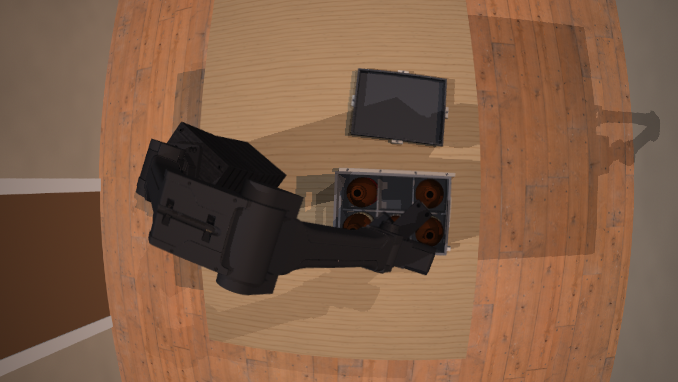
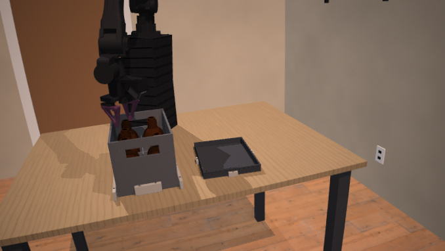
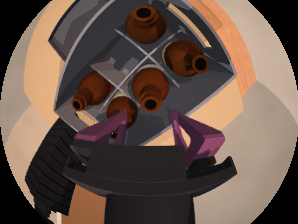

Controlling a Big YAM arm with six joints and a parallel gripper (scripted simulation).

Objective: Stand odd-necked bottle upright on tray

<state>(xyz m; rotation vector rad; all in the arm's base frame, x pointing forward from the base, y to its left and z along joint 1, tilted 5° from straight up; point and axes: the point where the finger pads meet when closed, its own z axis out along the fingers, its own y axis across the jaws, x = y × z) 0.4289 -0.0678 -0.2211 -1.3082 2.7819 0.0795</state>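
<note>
The grey crate [image 1: 349, 172] [image 2: 144, 174] [image 3: 215, 80] holds five brown bottles standing in its compartments; the middle compartment on the tray side is empty. My gripper [image 2: 124, 121] [image 3: 150, 113] is open and empty, pointing down at the crate's top. In the wrist view the middle bottle [image 3: 150, 85] has its mouth just ahead of the gap between the fingertips. The left finger partly covers a neighbouring bottle [image 3: 121, 110]. Other bottles are at the far end [image 3: 145, 30] [image 3: 182, 57] and at the left [image 3: 93, 90]. I cannot tell which neck differs. The dark tray [image 1: 400, 100] [image 2: 233, 156] is empty.
The tray lies beside the crate, with a gap between them. The crate walls and thin dividers stand around the bottles. The arm [image 1: 340, 250] covers part of the crate from above. Small pale blocks [image 2: 148, 188] sit at the crate's foot.
</note>
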